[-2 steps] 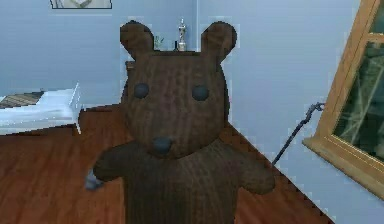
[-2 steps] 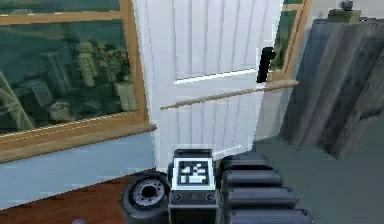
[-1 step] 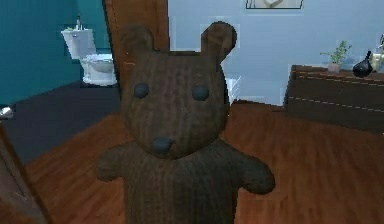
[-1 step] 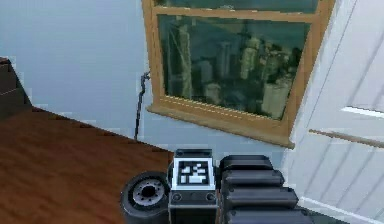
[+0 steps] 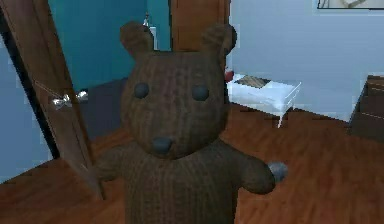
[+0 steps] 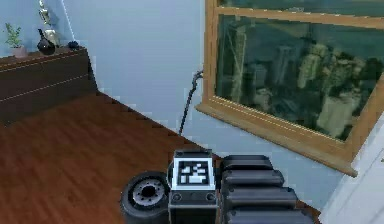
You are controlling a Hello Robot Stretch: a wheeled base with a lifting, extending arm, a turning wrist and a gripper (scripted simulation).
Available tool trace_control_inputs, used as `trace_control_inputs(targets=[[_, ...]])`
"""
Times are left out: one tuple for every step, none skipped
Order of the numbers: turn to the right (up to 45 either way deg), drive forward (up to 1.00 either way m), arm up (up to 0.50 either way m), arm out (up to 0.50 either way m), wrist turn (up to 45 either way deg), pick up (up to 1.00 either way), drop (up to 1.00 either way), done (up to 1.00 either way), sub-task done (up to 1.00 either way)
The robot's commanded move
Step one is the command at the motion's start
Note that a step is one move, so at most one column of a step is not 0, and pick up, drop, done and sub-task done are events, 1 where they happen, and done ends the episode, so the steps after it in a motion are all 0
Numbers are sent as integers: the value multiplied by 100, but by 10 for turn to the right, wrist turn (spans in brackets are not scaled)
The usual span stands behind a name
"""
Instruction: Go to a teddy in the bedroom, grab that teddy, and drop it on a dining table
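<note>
Right up close, the brown knitted teddy (image 5: 178, 120) with round ears and dark button eyes stands upright in the forward view's middle. The bottom edge cuts off its lower body, so I cannot tell what it rests on. In the arm side view the dark square arm (image 6: 250, 190) lies low, and left of its white marker square (image 6: 193, 172) is a round black wheel-like part. The gripper's fingers are out of sight, so I cannot tell whether it holds anything. Farther off stand an open brown wooden door (image 5: 60, 90), a low white table (image 5: 265, 95), a dark wooden dresser (image 6: 45, 80) and a wood-framed window (image 6: 300, 75).
</note>
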Motion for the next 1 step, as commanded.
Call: trace_control_inputs(targets=[[0, 100, 0, 0, 0, 0, 0, 0, 0]])
